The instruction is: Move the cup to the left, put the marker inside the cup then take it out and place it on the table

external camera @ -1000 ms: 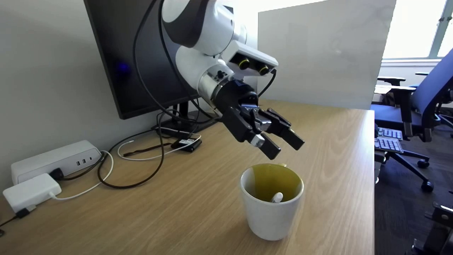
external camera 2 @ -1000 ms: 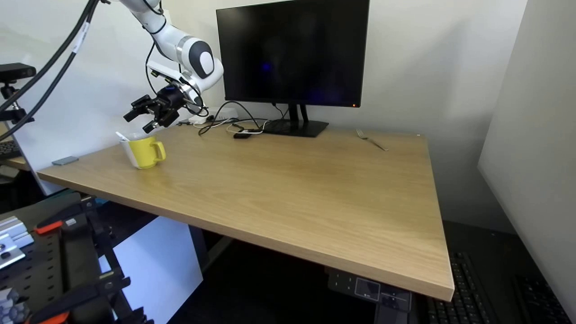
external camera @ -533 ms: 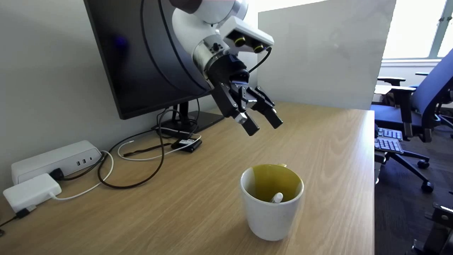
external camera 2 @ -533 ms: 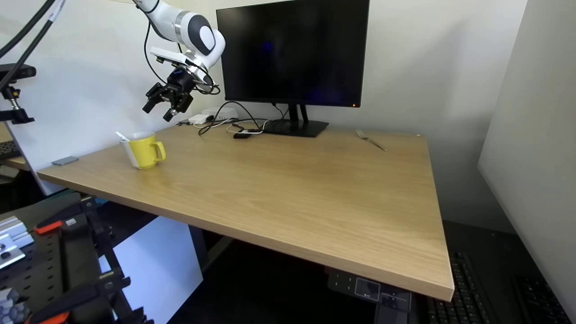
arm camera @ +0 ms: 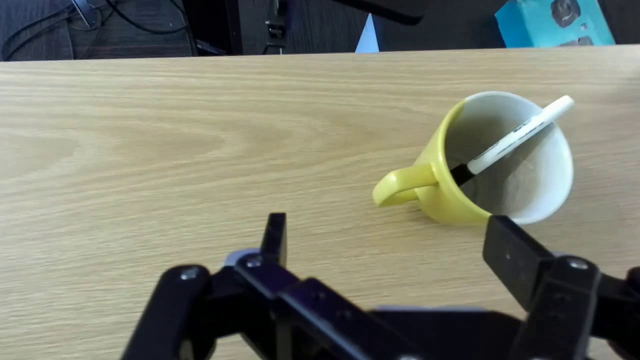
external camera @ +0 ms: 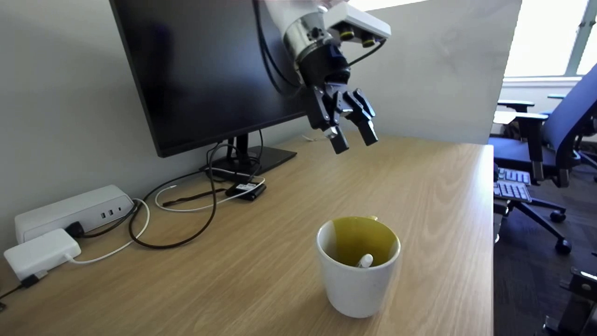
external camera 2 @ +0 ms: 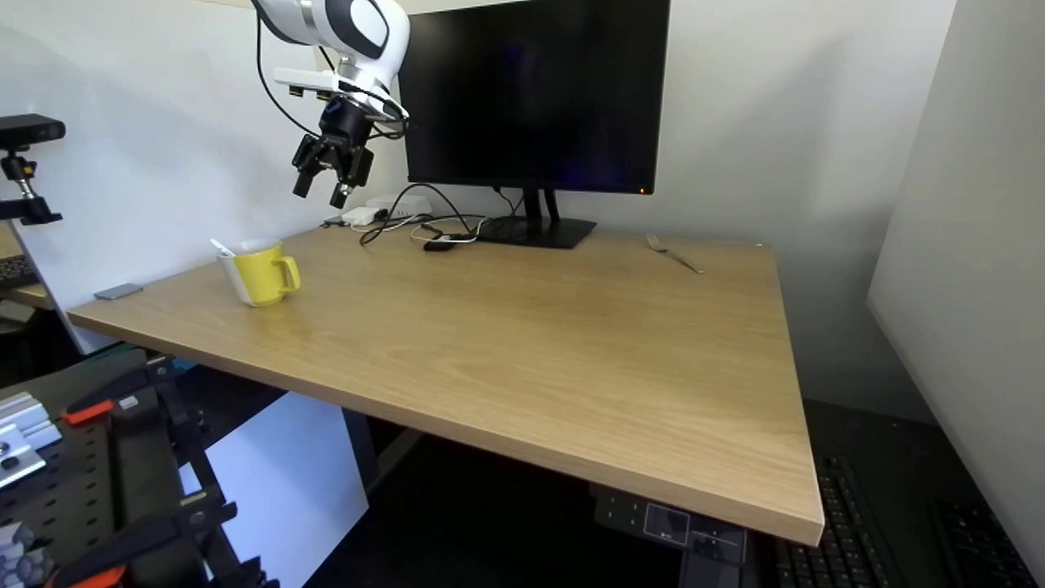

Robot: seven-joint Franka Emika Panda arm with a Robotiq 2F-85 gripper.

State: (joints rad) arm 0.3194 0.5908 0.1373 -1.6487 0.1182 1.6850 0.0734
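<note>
- Black Robotiq gripper (external camera: pixel 356 143): jaws spread wide, nothing between them. Over the last second it has risen and drawn back, and the jaws now point more steeply down.
- White-and-yellow ceramic mug (arm camera: pixel 445 202): upright, below the jaws and out past their tips, well apart from them. In the wrist view it sits nearer the right-hand jaw, its yellow handle (arm camera: pixel 392 187) reaching toward the space in front of the gap. It has not shifted as the jaws withdrew.
- White-barrelled marker (arm camera: pixel 517 137): inside that mug, so also below and ahead of the jaws, leaning, black end down and white end poking out. It lies as it did a second ago. I judge the putting-in to be done and the taking-out still owed; the lift reads either as backing off after a release or as lining up afresh, and I cannot tell which. The next move probably calls for taking the open jaws farther up and away from the mug, leaving the marker in it.
- Wood-grain desk top (external camera 2: pixel 522 351): beneath the jaws, carrying the mug, and the marker's likely last stop.
- Black monitor (external camera 2: pixel 531 98): behind the jaws and to one side in an exterior view, unmoved.
- Metal fork (external camera 2: pixel 674 256): farther still from the jaws, past the monitor, unmoved too.
</note>
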